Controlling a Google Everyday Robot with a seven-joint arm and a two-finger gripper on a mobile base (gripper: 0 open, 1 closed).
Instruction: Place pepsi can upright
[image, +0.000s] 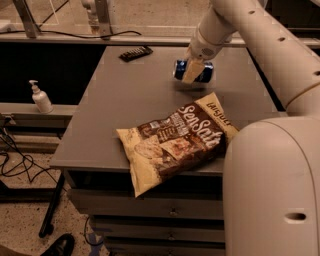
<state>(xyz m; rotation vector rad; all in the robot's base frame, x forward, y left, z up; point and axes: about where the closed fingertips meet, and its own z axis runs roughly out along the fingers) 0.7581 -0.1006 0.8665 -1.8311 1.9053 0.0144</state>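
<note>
The pepsi can (205, 71) is a small blue can lying on its side, held just above the grey table (110, 125) near its far right part. My gripper (193, 73) reaches down from the white arm and is shut on the can's middle. One cream finger (191, 73) crosses the front of the can, and the can's ends stick out on both sides. A faint shadow lies on the table under the can.
A brown-and-cream chip bag (175, 142) lies near the table's front edge, partly overhanging it. A black wrapped snack bar lies at the far left. A pump bottle (40, 97) stands on a ledge to the left. My white body (272, 190) fills the lower right.
</note>
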